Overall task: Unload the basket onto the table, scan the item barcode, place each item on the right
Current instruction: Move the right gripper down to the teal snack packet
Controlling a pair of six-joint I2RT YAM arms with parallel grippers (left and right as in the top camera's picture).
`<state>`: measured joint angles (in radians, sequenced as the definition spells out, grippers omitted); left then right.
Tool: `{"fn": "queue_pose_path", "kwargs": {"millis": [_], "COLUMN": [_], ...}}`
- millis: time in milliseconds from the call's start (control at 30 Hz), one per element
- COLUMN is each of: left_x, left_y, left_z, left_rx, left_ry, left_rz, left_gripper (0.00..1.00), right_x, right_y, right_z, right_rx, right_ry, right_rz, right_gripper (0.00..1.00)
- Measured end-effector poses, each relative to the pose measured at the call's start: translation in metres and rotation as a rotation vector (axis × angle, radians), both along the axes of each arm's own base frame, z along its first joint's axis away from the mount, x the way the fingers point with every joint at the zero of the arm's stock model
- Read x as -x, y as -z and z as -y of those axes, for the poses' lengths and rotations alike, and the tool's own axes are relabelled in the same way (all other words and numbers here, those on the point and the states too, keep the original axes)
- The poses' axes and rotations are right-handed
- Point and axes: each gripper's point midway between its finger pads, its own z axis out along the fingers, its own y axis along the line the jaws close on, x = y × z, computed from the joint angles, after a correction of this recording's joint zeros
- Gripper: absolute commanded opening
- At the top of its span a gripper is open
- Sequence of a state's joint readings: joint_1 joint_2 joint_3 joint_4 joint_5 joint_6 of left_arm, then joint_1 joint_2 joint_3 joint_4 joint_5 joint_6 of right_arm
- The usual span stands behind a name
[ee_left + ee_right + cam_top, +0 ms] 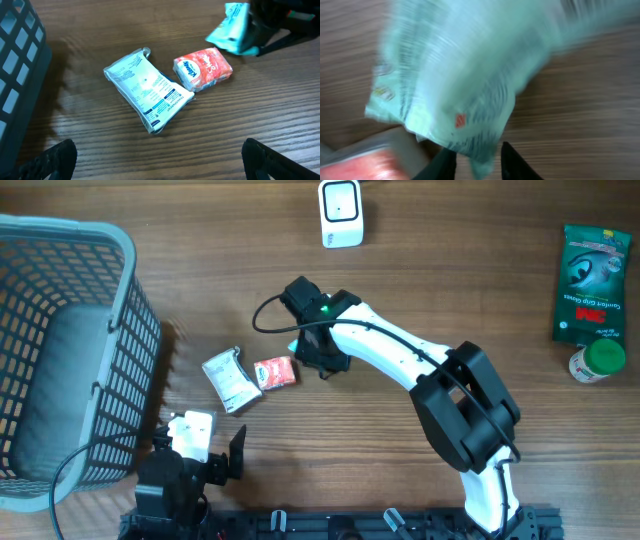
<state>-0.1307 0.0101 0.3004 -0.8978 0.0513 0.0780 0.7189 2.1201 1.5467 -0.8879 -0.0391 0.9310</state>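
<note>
Teal packet (pixel 445 75) pinched in right gripper (pixel 477 162), left gripper (pixel 160 160) spread wide, white pouch (pixel 145 90) beside red pack (pixel 202 69), basket (pixel 20 100) wall near left

Overhead cam looks straight down on the whole table (pixel 480 270) from high up, the left wrist cam sits low, facing across the wood at the white packet (pixel 147 90) and red packet (pixel 202 68) overhead also catches, and the right wrist cam's right up close to a blurry teal packet (pixel 455 75).
</note>
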Motion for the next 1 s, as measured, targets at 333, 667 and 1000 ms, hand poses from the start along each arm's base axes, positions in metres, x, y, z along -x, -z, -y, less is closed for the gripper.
{"fn": "queue_pose_path", "kwargs": {"millis": [333,667,1000], "left_x": [0.0,0.0,0.0], "left_y": [0.0,0.0,0.0], "left_z": [0.0,0.0,0.0], "left_rx": [0.0,0.0,0.0], "left_ry": [0.0,0.0,0.001], "left_rz": [0.0,0.0,0.0], "left_gripper": [1.0,1.0,1.0], "right_x": [0.026,0.013,0.003], "right_y": [-0.015,-0.067,-0.063], "right_z": [0.106,0.052,0.023], "right_rx": [0.521,0.177,-0.078], "right_ry": [0.015,-0.148,0.173], "right_rz": [-0.033,0.085,0.012], "right_gripper": [0.81,1.0,1.0]}}
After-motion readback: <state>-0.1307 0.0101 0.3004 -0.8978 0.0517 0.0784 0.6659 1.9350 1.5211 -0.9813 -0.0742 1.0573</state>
